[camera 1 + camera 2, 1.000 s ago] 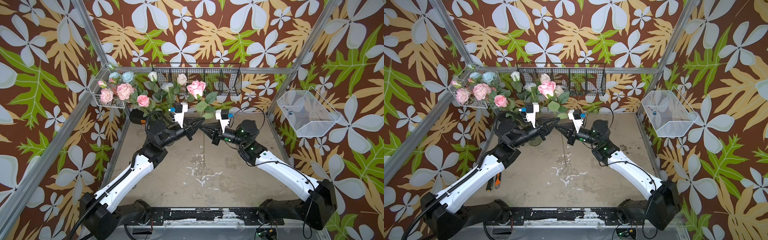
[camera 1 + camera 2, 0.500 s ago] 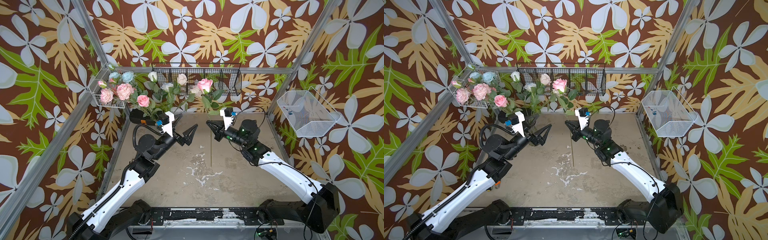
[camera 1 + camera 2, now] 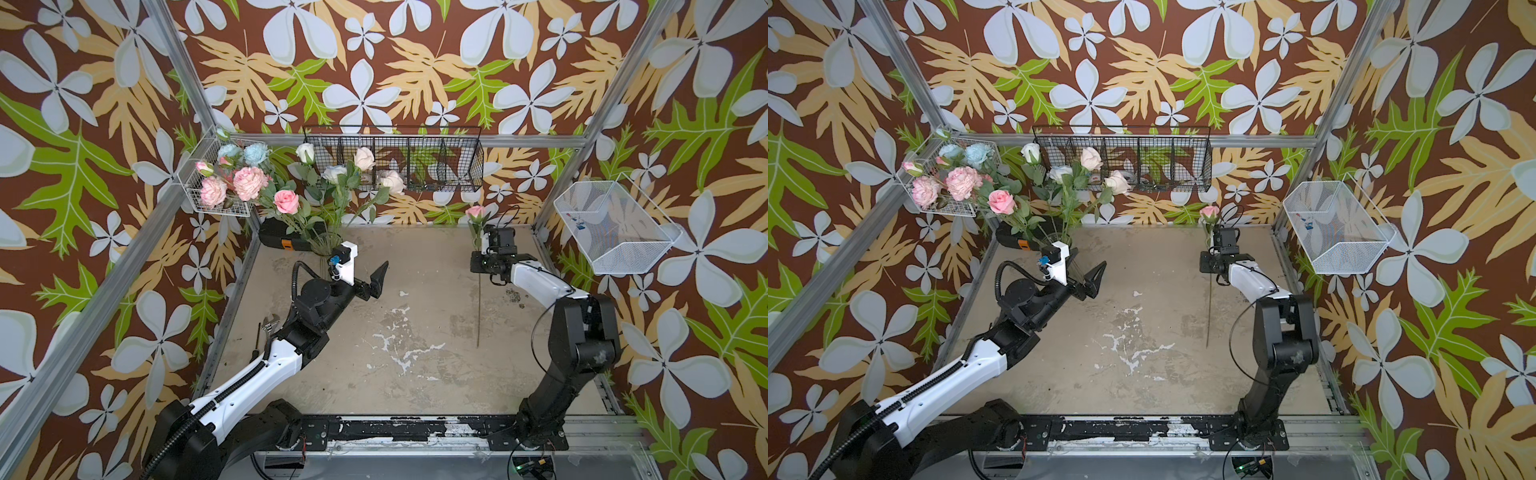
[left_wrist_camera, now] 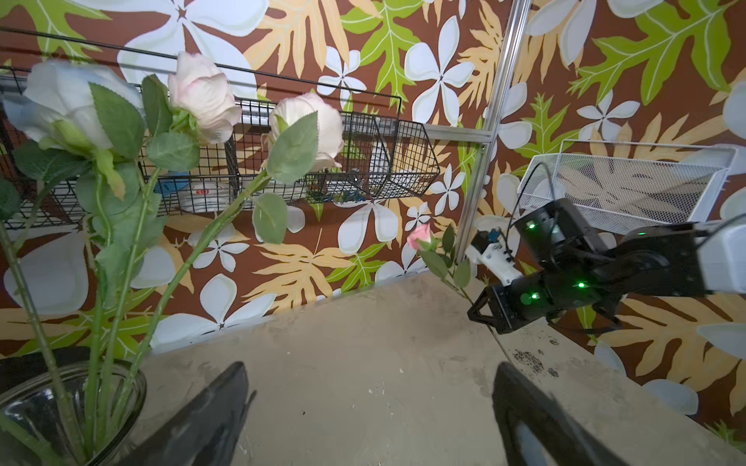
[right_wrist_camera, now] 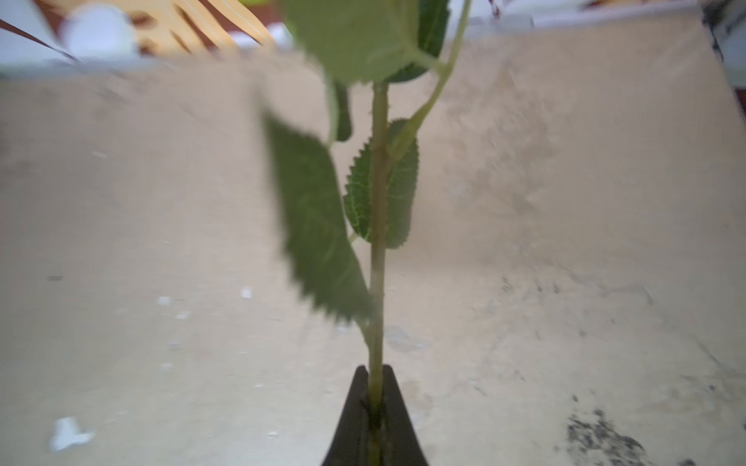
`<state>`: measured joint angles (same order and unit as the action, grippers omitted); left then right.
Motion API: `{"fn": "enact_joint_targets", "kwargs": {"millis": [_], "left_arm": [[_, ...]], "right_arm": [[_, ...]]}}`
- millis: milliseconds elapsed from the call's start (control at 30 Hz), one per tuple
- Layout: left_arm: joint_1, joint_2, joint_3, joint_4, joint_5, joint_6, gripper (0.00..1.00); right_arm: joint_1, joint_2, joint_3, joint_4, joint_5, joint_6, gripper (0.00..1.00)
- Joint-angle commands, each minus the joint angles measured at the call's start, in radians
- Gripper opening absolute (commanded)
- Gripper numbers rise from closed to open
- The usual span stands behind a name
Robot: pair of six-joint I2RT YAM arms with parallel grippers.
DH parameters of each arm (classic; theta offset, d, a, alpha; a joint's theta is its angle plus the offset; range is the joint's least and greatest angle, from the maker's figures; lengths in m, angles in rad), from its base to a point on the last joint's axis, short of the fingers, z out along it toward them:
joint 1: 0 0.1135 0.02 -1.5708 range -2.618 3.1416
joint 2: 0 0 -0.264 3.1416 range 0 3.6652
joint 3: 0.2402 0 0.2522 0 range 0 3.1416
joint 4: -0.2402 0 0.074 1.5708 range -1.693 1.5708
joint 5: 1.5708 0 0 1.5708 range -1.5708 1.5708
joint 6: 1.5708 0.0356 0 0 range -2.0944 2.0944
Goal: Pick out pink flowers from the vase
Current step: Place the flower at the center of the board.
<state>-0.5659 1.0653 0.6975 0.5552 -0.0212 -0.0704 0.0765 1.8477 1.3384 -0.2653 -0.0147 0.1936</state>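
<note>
Gripping one pink rose (image 3: 475,212) by stem in right gripper (image 5: 375,375), well clear of vase (image 4: 129,399). Hovering near vase with left gripper (image 4: 369,375) wide, empty. Leaving several pink flowers (image 3: 286,201) inside, by the look of it.

We take this for a robotics lab cell: aluminium frame (image 3: 178,62), leaf-print wall panels (image 3: 395,62), worn tabletop (image 3: 415,324), black mounting rail (image 3: 395,430) low in frame.

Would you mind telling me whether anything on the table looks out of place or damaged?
Two things. A wrench lies at the table's edge beside the left arm, a stray tool. The tabletop is scuffed, with white chipped patches at its middle and dark specks near the right arm.
</note>
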Motion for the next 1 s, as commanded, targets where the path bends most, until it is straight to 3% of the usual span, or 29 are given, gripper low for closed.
{"fn": "enact_joint_targets", "kwargs": {"millis": [0,133,333,967], "left_arm": [[0.001,-0.004,-0.010,0.061,0.005,0.031,0.95],[0.001,-0.006,-0.019,0.065,0.008,0.037,0.95],[0.001,-0.030,-0.042,0.072,-0.008,0.052,0.95],[0.001,-0.027,-0.047,0.097,0.006,0.070,0.95]], "right_arm": [[-0.033,0.102,0.119,-0.125,0.065,-0.088,0.00],[-0.079,0.282,0.380,-0.315,0.095,-0.150,0.00],[-0.111,0.472,0.620,-0.500,0.162,-0.217,0.00],[-0.173,0.568,0.643,-0.507,0.202,-0.248,0.00]]}}
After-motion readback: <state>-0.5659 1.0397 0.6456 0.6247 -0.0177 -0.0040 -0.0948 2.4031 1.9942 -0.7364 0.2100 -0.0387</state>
